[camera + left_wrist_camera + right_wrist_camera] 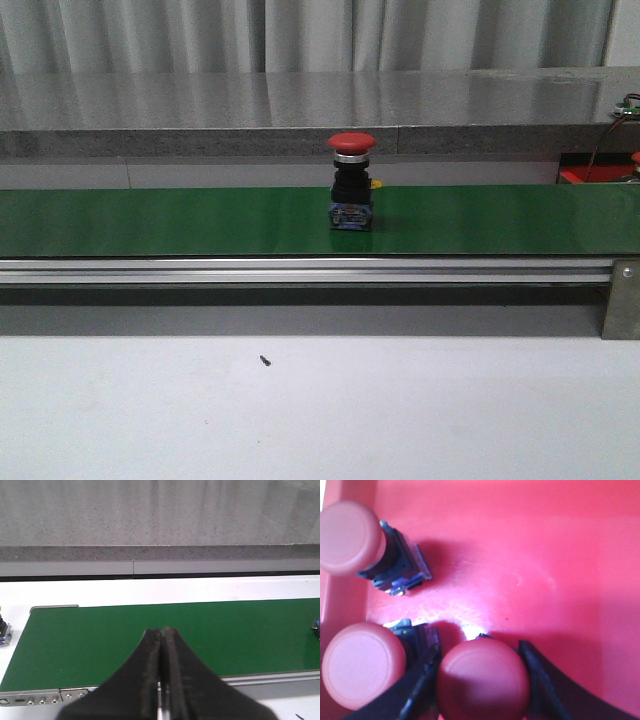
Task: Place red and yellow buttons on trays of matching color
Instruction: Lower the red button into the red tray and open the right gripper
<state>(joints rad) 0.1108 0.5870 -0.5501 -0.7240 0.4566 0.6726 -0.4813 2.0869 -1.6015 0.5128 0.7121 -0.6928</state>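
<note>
A red button (351, 182) stands upright on the green belt (180, 221), near the middle of the front view; a small yellow part shows just behind it, too hidden to identify.

The left gripper (163, 632) hangs over the near edge of the belt, fingers pressed together with nothing between them.

The right gripper (481, 652) is over the red tray (530, 545), its fingers clamped on the cap of a held red button (482, 680). Two more red buttons are in the tray: one standing upright, one just beside the held button (364, 665), touching the near finger.
</note>
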